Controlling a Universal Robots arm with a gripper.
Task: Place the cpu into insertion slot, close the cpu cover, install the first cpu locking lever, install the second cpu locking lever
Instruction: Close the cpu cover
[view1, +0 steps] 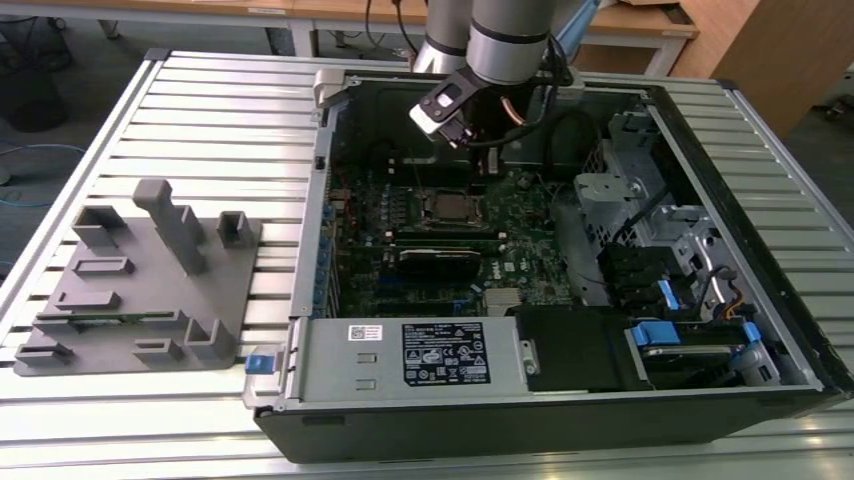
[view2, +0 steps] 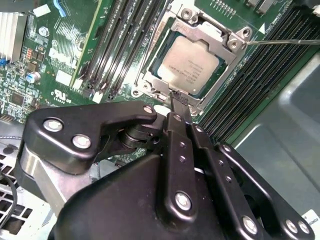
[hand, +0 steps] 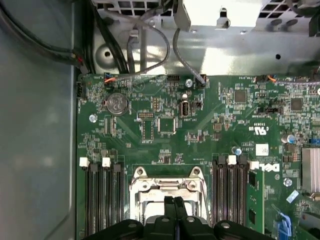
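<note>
The cpu (view2: 192, 65), silver-grey and square, lies flat in the insertion slot (view1: 447, 207) on the green board. Over its edges rests the cpu cover (view2: 212, 36), a metal frame. A thin locking lever (view2: 280, 42) sticks up from one socket corner. My gripper (view2: 176, 102) hovers above the socket's edge with its black fingers pressed together and nothing between them. In the first wrist view the gripper (hand: 173, 201) hangs over the insertion slot (hand: 167, 186). In the exterior view the gripper (view1: 470, 140) is above the board, behind the socket.
Black memory slots (view2: 125, 45) flank the socket on both sides. The open case has a power supply (view1: 407, 355) at the front and a drive cage (view1: 667, 260) on the exterior view's right. A grey fixture (view1: 140, 280) stands on the slatted table, on the exterior view's left.
</note>
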